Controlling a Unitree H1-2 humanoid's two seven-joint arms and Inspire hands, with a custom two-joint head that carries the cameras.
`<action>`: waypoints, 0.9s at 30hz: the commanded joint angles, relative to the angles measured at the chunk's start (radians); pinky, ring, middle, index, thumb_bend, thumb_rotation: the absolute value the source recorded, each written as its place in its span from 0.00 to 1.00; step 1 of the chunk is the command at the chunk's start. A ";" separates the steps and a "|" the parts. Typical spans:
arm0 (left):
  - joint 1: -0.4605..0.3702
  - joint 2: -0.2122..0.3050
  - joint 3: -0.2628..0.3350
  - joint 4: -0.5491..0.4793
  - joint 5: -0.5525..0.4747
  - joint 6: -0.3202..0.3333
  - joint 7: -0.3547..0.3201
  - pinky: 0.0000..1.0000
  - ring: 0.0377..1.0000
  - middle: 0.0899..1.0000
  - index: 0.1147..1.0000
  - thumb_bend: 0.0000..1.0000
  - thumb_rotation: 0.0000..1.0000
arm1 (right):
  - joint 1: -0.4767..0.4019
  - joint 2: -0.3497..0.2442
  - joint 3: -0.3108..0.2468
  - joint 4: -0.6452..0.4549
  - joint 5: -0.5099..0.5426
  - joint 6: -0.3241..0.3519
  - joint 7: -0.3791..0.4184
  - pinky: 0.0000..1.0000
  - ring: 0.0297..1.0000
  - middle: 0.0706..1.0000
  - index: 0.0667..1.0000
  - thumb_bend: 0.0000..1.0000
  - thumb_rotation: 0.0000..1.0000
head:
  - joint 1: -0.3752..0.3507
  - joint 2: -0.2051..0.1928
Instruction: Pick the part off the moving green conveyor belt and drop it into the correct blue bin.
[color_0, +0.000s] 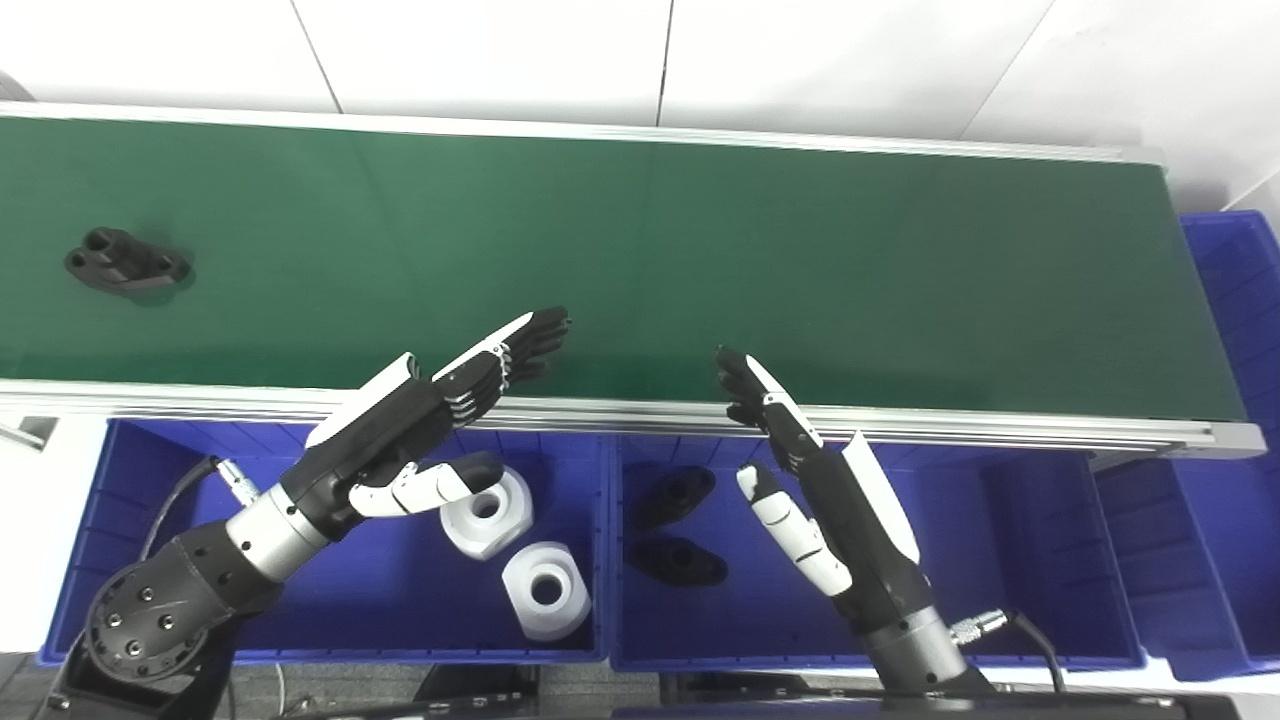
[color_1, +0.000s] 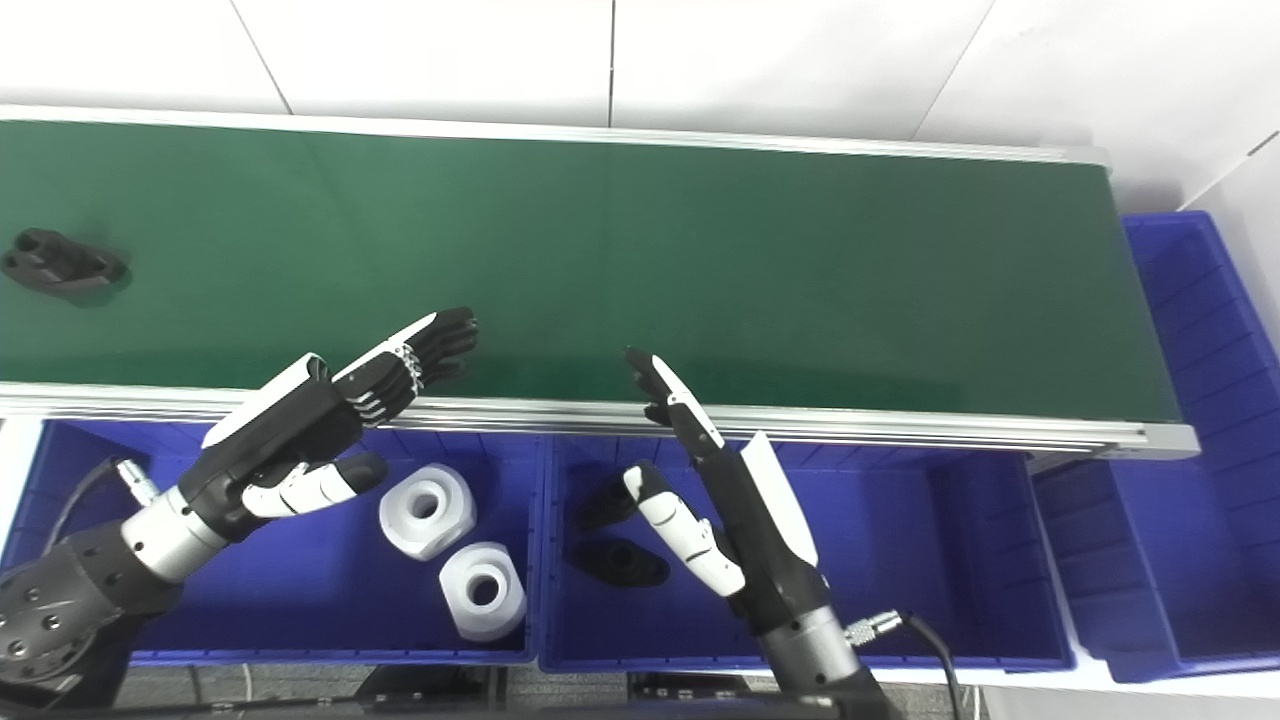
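We see one small black moulded part with one raised round boss (color_0: 127, 262) lying flat on the matte dark green conveyor belt (color_0: 700, 260), far out at nine o'clock and well apart from both hands. The belt runs between two brushed aluminium side rails (color_0: 900, 422), and nothing stands on it between the part and the hands.

Our left black-and-white hand (color_0: 420, 420) reaches from seven o'clock over the near rail, fingers (color_0: 520, 345) stretched out flat and together above the belt's near edge, thumb out to the side; it holds nothing. Our right black-and-white hand (color_0: 810, 480) rises from five o'clock, fingers straight and together with their tips over the near rail, thumb apart, also holding nothing.

Below the rail sit glossy blue plastic bins with ribbed walls. The left blue bin (color_0: 120, 560) holds two chunky white plastic pieces with faceted sides and a round bore (color_0: 520, 550), one just beside the other (the upper one is partly hidden by the left thumb). The middle blue bin (color_0: 1050, 560) holds two flat black parts (color_0: 678, 530) of much the same outline as the one on the belt, lying at its left end, just beside the right hand's thumb. A third blue bin (color_0: 1240, 300) stands at three o'clock, past the belt's end.
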 joint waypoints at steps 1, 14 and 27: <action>-0.016 0.007 0.001 -0.020 -0.007 -0.037 0.000 0.96 1.00 1.00 1.00 0.36 0.74 | 0.000 0.006 0.002 -0.024 -0.001 -0.048 -0.003 0.89 0.94 0.95 0.95 0.42 1.00 | 0.000 0.000; -0.016 0.011 0.004 -0.024 -0.012 -0.034 0.001 0.96 1.00 1.00 1.00 0.35 0.73 | 0.007 0.009 0.007 -0.038 -0.011 -0.043 -0.005 0.89 0.94 0.95 0.95 0.43 1.00 | -0.006 0.005; -0.004 0.011 0.002 -0.024 -0.010 -0.041 -0.002 0.96 1.00 1.00 1.00 0.35 0.74 | 0.018 0.014 0.004 -0.033 -0.005 -0.052 -0.009 0.90 0.95 0.95 0.95 0.43 1.00 | -0.006 0.005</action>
